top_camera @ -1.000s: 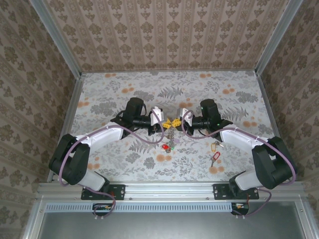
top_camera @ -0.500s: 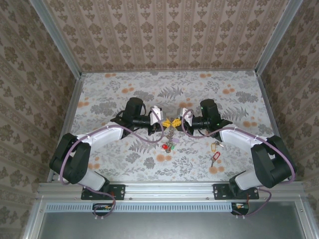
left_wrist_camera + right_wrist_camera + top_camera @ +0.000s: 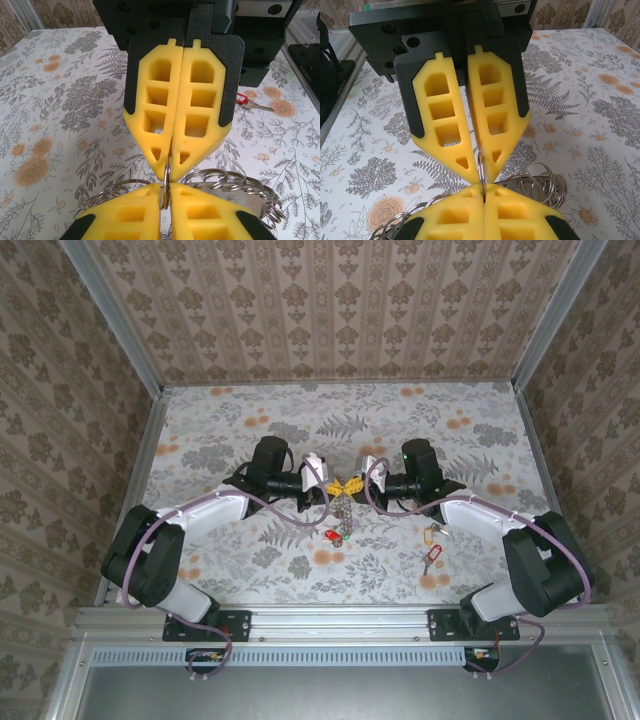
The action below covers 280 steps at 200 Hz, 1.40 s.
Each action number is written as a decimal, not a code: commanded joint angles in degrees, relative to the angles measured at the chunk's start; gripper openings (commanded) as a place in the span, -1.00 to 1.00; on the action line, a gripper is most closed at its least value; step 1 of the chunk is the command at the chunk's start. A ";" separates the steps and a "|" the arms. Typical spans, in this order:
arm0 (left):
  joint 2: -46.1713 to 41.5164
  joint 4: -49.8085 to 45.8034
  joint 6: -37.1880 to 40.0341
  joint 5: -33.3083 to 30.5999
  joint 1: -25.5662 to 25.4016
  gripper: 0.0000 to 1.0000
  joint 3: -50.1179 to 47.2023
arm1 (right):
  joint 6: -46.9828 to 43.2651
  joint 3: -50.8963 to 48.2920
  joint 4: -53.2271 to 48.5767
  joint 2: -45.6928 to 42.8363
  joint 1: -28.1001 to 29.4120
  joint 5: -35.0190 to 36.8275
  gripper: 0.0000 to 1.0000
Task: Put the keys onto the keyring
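My left gripper [image 3: 340, 486] and right gripper [image 3: 356, 486] meet tip to tip above the middle of the table. Both are shut on the same thin metal ring [image 3: 166, 175] of the keyring [image 3: 342, 508]. In the left wrist view my left gripper [image 3: 166, 195] sits at the bottom and the right gripper [image 3: 172, 152] comes in from the top. The right wrist view mirrors this, with the right gripper [image 3: 483, 195] below the left gripper [image 3: 480, 167]. Coiled silvery rings [image 3: 545, 186] spread beside the fingers. Keys [image 3: 338, 533] with red, green and purple tags dangle from the keyring.
A key with a yellow tag [image 3: 432, 534] and a key with a red tag [image 3: 431, 557] lie on the flowered table [image 3: 230, 430] under the right forearm. The red-tagged key [image 3: 243, 100] lies in front of the right gripper. Patterned walls enclose the back and both sides.
The left gripper's yellow fingers have drawn closer together on the ring. Both arms and the hanging keys have stayed almost where they were.
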 commanded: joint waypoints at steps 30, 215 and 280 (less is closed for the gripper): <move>0.80 0.42 -0.11 2.08 -0.42 -1.00 0.90 | 1.32 0.08 2.74 0.32 -0.30 -1.93 -1.00; -1.45 10.86 -8.14 0.05 1.85 -1.00 -4.14 | 60.90 4.29 -56.97 -19.53 -6.01 48.94 -0.41; -2.14 10.01 -7.51 0.99 1.87 -1.00 -4.15 | 63.30 -2.67 -54.75 -14.91 -10.20 49.06 -0.38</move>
